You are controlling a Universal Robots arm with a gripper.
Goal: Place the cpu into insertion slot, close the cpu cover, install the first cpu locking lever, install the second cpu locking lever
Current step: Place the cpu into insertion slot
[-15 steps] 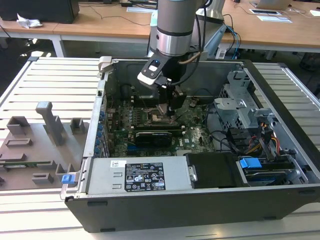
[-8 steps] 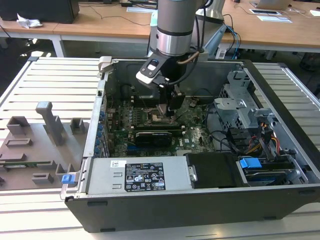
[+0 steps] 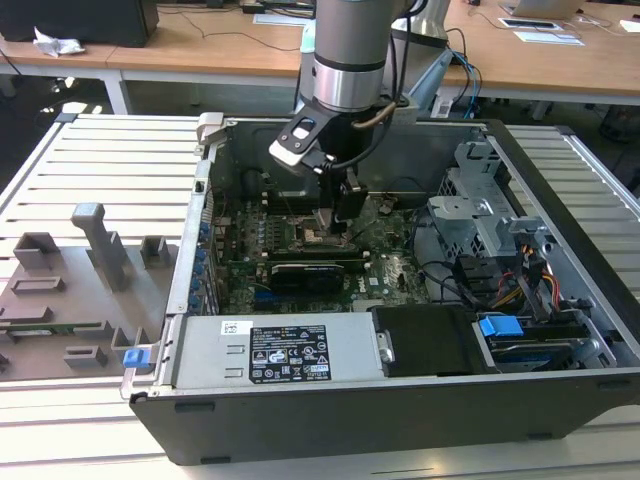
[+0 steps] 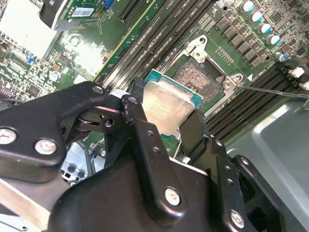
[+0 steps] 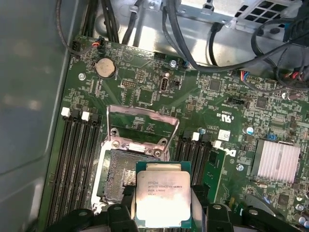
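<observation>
My gripper (image 3: 335, 232) reaches down into the open computer case, over the motherboard. It is shut on the cpu (image 5: 161, 193), a flat square chip with a silvery top, held by two opposite edges between black fingers (image 4: 140, 121). In the second wrist view the cpu (image 4: 166, 104) hangs just above the board, partly overlapping one side of the insertion slot (image 4: 199, 77). The insertion slot (image 5: 118, 176) lies uncovered beside the chip. The cpu cover (image 5: 140, 126), a silvery frame, stands raised at the slot's far edge. A thin metal locking lever (image 4: 270, 90) sticks out free near the slot.
Long memory slots (image 5: 79, 145) flank the socket on both sides. A long black card (image 3: 310, 272) lies across the board near the gripper. The power supply (image 3: 280, 350), a drive cage (image 3: 480, 215) and cables (image 5: 193, 43) ring the work area. A grey fixture plate (image 3: 80, 280) lies outside the case.
</observation>
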